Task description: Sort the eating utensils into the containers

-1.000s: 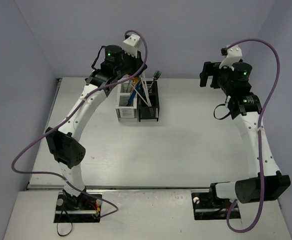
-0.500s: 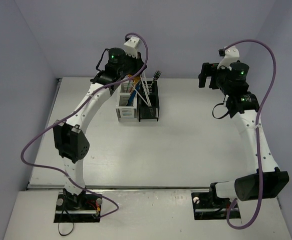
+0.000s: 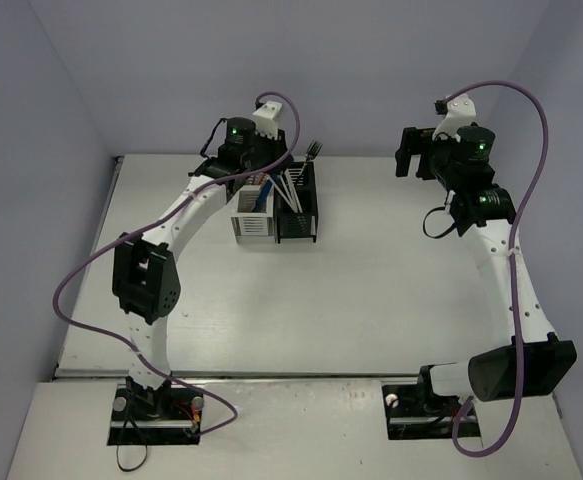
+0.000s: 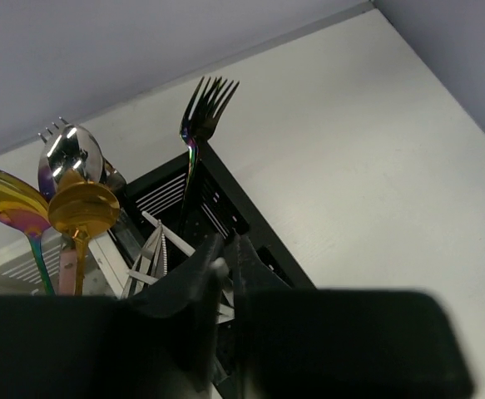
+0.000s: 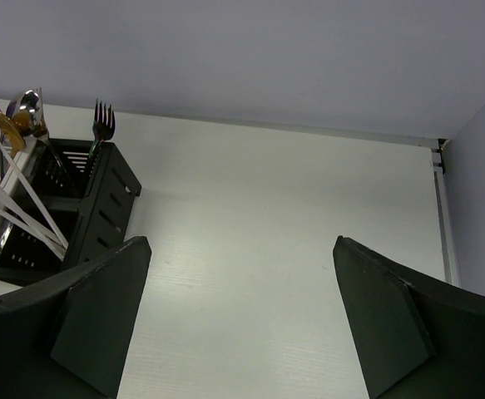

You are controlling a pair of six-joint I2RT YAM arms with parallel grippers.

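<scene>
The white caddy (image 3: 253, 226) and black caddy (image 3: 298, 226) stand joined at the table's far middle. Both hold upright utensils: a dark fork (image 4: 207, 104), a silver spoon (image 4: 67, 154), a gold spoon (image 4: 82, 208), a rainbow spoon (image 4: 5, 199) and pale serrated knives (image 4: 160, 245). My left gripper (image 3: 268, 165) hangs right above the black caddy (image 4: 254, 229), its jaws (image 4: 228, 243) pressed almost together; a small pale bit shows at one fingertip, and I cannot tell if anything is held. My right gripper (image 3: 408, 150) is open and empty, held high at the far right (image 5: 242, 243).
The right wrist view shows the black caddy (image 5: 101, 208) with the fork (image 5: 102, 116) and white sticks (image 5: 17, 208) at its left. Purple cables (image 3: 81, 270) loop from both arms. The table's right edge (image 5: 442, 208) and the back wall are close.
My left arm has come down, lowering its gripper over the caddies. The right arm has barely moved.
</scene>
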